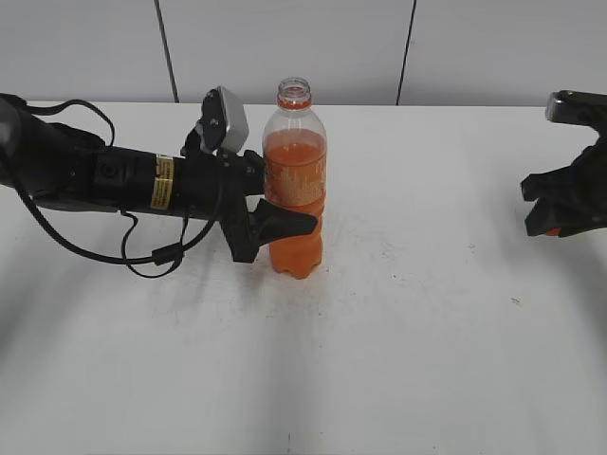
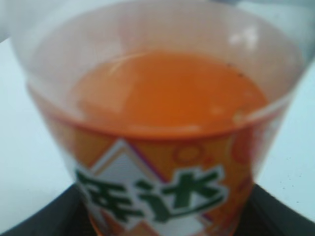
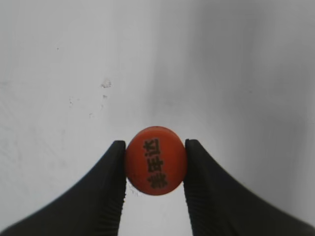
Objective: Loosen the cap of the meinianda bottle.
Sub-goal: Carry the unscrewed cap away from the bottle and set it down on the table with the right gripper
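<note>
1. The right tool (image 3: 155, 169) pinches the orange cap (image 3: 156, 160) between both fingers, above the white table (image 3: 74, 73).
2. The left tool (image 1: 275, 223) clamps the bottle (image 1: 295, 180) around its labelled middle.
3. The bottle stands upright with its neck uncapped, well apart from the right tool.

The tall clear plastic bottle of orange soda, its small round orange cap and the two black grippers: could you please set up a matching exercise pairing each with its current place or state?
Column 1
1. tall clear plastic bottle of orange soda
2. small round orange cap
3. left gripper
4. right gripper

Column 2
A. pinched between two black fingers, away from the bottle
B. standing upright on the white table with its neck open
C. closed on the cap, off to the right side
D. clamped around the bottle's labelled middle

Pairs: 1-B, 2-A, 3-D, 4-C
</note>
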You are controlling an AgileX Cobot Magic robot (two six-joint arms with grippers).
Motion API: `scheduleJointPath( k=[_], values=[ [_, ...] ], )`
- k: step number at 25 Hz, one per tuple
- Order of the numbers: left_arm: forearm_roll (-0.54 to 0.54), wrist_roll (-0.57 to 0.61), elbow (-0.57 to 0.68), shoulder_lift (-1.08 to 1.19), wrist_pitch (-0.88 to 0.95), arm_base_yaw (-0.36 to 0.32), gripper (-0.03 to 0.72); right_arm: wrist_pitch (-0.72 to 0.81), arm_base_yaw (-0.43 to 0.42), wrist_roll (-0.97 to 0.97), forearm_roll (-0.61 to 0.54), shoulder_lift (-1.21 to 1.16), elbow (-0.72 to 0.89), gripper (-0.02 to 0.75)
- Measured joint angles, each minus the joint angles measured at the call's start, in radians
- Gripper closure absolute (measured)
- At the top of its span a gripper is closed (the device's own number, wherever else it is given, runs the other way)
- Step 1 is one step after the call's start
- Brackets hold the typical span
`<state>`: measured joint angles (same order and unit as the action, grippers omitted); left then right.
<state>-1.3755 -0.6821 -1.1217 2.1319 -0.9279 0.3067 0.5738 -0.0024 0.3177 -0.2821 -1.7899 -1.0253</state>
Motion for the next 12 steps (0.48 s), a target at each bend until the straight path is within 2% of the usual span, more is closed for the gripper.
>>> scheduleJointPath(
  k=[6, 12],
  values=[
    [0.001, 0.0, 0.0, 0.0, -0.001, 0.0, 0.263, -0.146, 0.092, 0.002, 0.001, -0.073, 0.001, 0.464],
    [0.001, 0.0, 0.0, 0.0, -0.001, 0.0, 0.263, -0.254, 0.105, -0.043, 0.008, -0.136, 0.001, 0.464]
  ],
)
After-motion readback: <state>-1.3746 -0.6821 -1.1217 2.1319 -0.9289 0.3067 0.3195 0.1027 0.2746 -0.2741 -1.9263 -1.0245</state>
